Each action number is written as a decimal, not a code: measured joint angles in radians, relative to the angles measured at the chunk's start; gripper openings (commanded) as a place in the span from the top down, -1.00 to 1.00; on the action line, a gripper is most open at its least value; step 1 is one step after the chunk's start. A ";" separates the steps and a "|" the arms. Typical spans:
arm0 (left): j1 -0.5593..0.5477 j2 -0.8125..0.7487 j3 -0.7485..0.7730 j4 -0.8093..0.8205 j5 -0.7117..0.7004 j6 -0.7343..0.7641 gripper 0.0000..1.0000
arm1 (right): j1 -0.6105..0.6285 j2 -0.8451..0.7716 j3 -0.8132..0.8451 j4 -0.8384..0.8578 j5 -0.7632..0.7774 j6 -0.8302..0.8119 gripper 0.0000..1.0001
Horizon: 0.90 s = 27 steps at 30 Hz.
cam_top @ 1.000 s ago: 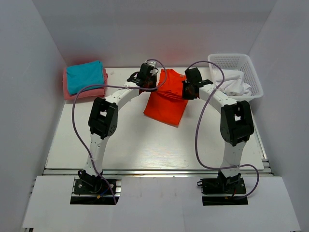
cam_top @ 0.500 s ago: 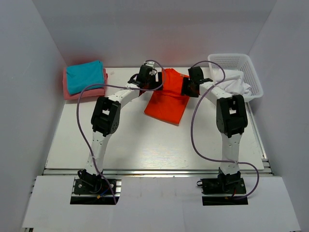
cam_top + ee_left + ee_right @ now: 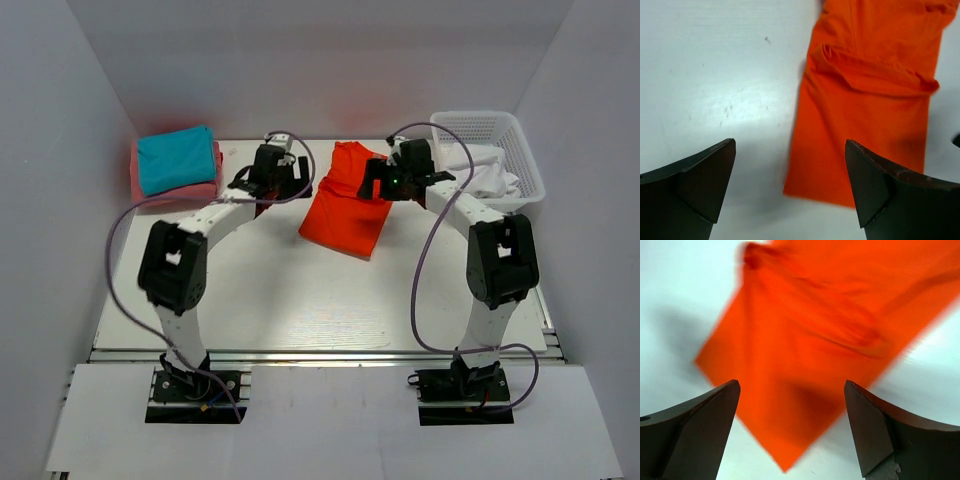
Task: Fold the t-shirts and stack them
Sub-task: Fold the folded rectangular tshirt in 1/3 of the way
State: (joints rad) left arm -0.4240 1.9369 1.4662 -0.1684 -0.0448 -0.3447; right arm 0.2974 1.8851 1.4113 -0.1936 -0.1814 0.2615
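Observation:
A bright orange-red t-shirt (image 3: 345, 208) lies folded into a long strip at the table's middle back. My left gripper (image 3: 297, 186) hovers open just off its left edge, and my right gripper (image 3: 372, 184) hovers open over its upper right edge. In the left wrist view the orange shirt (image 3: 870, 100) lies ahead and to the right of the open left gripper (image 3: 790, 145). The right wrist view shows the orange shirt (image 3: 815, 340) beneath the open right gripper (image 3: 791, 384), blurred. Neither gripper holds anything. A folded teal t-shirt (image 3: 175, 158) rests on a folded pink one (image 3: 180, 192) at the back left.
A white mesh basket (image 3: 520, 140) at the back right holds crumpled white t-shirts (image 3: 485, 175). White walls close in the table on the left, back and right. Purple cables loop off both arms.
Both grippers went from shut to open and let go of the orange shirt. The left one drew away to the left; the right one rose slightly. The shirt stays lying flat.

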 measured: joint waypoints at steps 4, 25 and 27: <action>-0.003 -0.234 -0.230 0.002 0.000 -0.003 -1.00 | 0.068 0.013 0.002 0.056 -0.113 -0.036 -0.81; -0.010 -0.543 -0.577 -0.127 -0.062 -0.064 -1.00 | 0.184 0.473 0.414 0.132 -0.035 -0.021 -0.81; -0.010 -0.543 -0.577 -0.134 -0.071 -0.064 -1.00 | 0.182 0.476 0.426 0.156 0.051 -0.027 -0.81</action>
State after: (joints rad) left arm -0.4343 1.3937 0.8894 -0.3023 -0.1154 -0.4084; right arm 0.4797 2.3608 1.8378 -0.0380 -0.1307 0.2344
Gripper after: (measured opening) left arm 0.997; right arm 0.902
